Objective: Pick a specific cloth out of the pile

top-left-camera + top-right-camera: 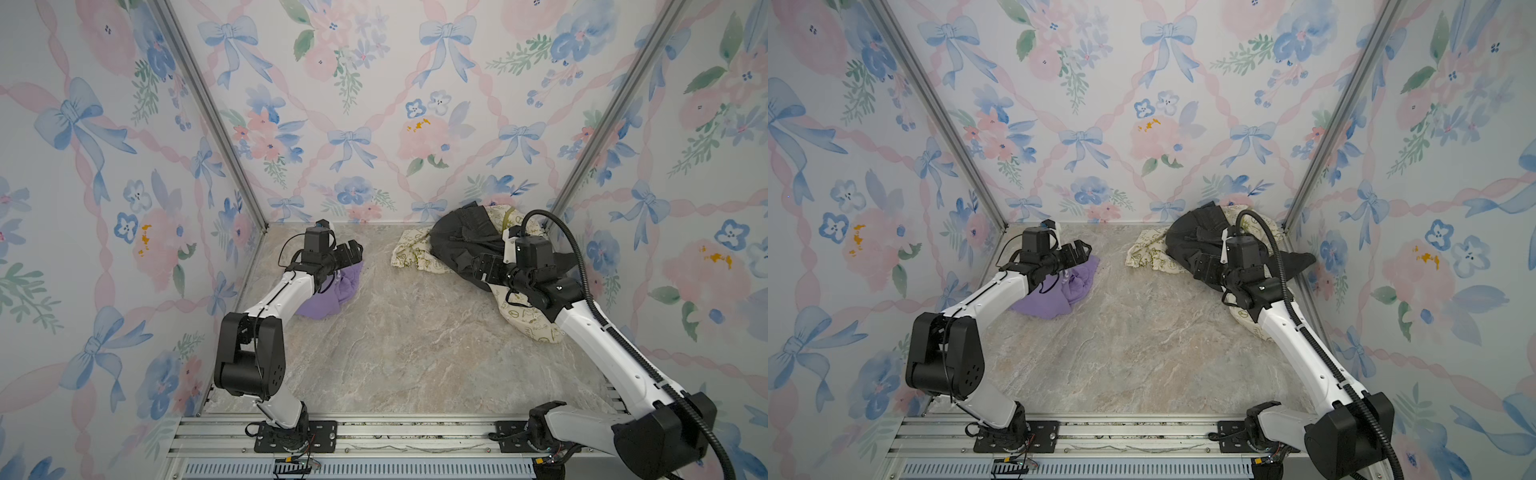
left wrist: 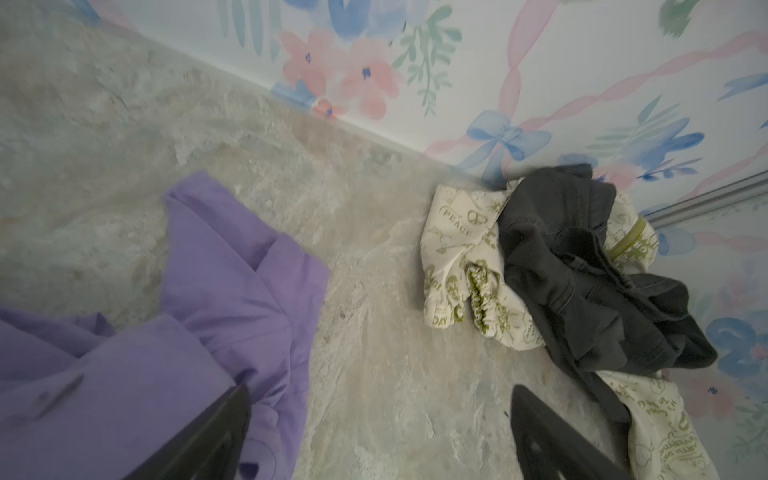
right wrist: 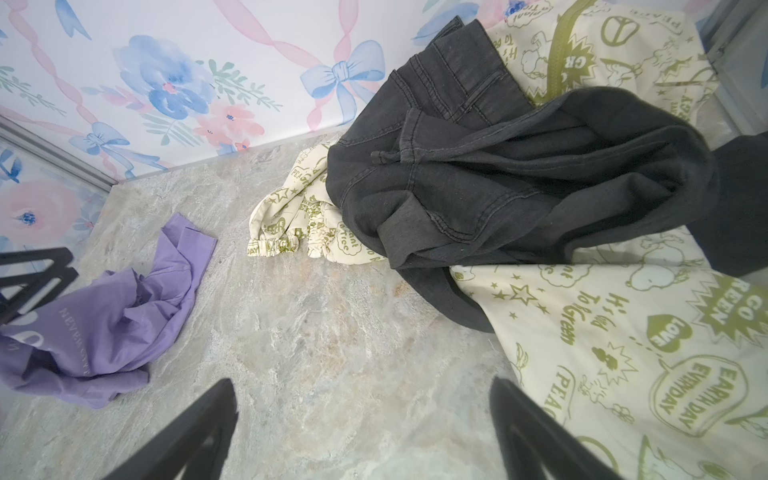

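Observation:
The lavender cloth [image 1: 328, 297] [image 1: 1054, 297] lies crumpled on the left of the marble table, apart from the pile. My left gripper [image 1: 353, 249] [image 1: 1080, 249] hovers open over its far edge. In the left wrist view the cloth [image 2: 232, 291] lies under one finger, and bare table shows in the left gripper [image 2: 380, 390]. The pile sits in the back right corner: a charcoal-black garment [image 1: 461, 237] [image 3: 519, 178] on a cream cloth with olive print [image 1: 411, 253] [image 3: 623, 353]. My right gripper [image 1: 482, 268] [image 3: 361, 384] hangs open by the pile's near-left edge, holding nothing.
Floral-papered walls [image 1: 353, 104] close in the table [image 1: 415, 353] on three sides, with aluminium posts [image 1: 216, 120] at the back corners. The arm bases stand on metal rails [image 1: 415, 432] along the front edge. A stretch of bare marble separates the lavender cloth from the pile.

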Controlling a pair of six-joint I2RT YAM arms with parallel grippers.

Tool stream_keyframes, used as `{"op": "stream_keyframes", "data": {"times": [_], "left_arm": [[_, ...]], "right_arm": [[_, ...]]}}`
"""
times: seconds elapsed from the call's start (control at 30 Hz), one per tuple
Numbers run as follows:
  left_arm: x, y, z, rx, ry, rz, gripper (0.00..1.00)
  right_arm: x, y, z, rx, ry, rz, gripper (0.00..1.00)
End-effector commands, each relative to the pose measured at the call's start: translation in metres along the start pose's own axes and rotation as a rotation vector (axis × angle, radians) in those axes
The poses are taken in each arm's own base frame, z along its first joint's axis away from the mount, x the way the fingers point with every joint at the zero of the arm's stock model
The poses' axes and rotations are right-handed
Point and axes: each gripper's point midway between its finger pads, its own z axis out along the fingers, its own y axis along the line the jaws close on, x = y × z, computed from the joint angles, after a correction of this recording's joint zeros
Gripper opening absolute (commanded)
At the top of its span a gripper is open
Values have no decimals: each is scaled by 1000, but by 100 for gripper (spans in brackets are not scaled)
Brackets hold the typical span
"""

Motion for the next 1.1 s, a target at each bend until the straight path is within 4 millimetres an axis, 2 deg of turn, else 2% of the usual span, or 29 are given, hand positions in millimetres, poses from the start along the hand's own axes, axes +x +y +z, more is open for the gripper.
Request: {"op": "stream_keyframes", "data": {"times": [0.0,0.17,0.27,0.3,0.4,0.57,0.7,0.8,0.9,1.07], "left_arm": [[48,8,0,7,103,-59,98],[110,47,-25,-107,155,-106,98],[133,61,-39,-143,164,-118,98],[132,61,-42,-141,153,-116,98],[100,46,-54,-111,57,-99,98],[-2,-4,-96,-41,-228,54,98],[-53,-27,-134,-32,-442,186,98],[-68,-29,-160,-41,-601,243,98],[-68,-16,-182,-65,-738,234,98],[-49,18,-175,-157,-716,249,98]], "right_arm": [[8,-10,-7,26,12,-10,97],[18,-15,-8,37,24,-5,97],[20,-16,-8,37,25,0,97],[20,-16,-6,37,27,1,97],[18,-13,-3,23,22,5,97],[7,-8,-3,9,-5,-3,97],[-2,-10,-11,20,-56,-22,97],[-8,-15,-22,44,-109,-46,97],[-13,-25,-34,87,-170,-77,97],[-7,-49,-50,175,-225,-126,97]]}}
